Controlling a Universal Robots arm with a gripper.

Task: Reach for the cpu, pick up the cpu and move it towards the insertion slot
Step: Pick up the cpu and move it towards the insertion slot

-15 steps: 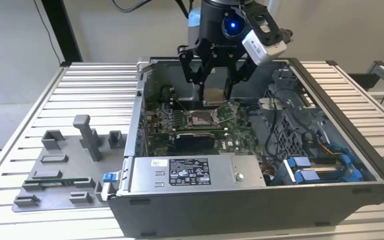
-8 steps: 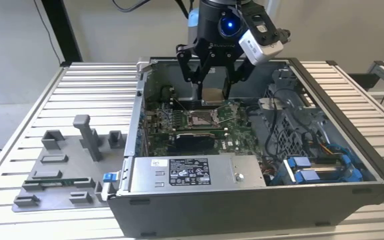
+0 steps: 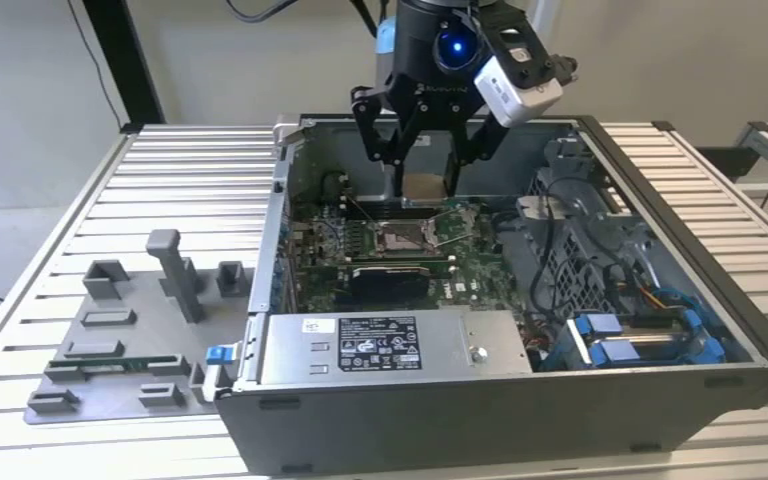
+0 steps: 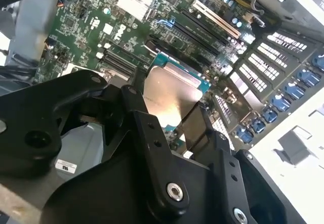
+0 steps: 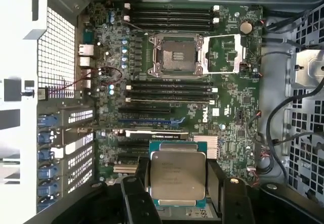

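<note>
Item: thin square silvery-grey metal-faced cpu (image 5: 178,177), held level between the black fingers of the gripper (image 5: 177,183), which pinched it at two opposite edges. In the second wrist view the cpu (image 4: 169,95) showed a teal-edged rim, its near part hidden behind the black finger links (image 4: 152,148). In the exterior view the cpu (image 3: 423,186) appeared tan and hung above the open grey computer case (image 3: 704,300), apart from the board.

Square insertion slot with shiny metal frame (image 5: 175,56): set in the green motherboard (image 5: 228,113), frame seemingly swung open, though this was hard to make out; well apart from the cpu, black memory slots (image 5: 169,90) between them.

Grey plastic fixture blocks (image 3: 157,300): on the slatted metal table (image 3: 37,250), at the exterior view's left.
</note>
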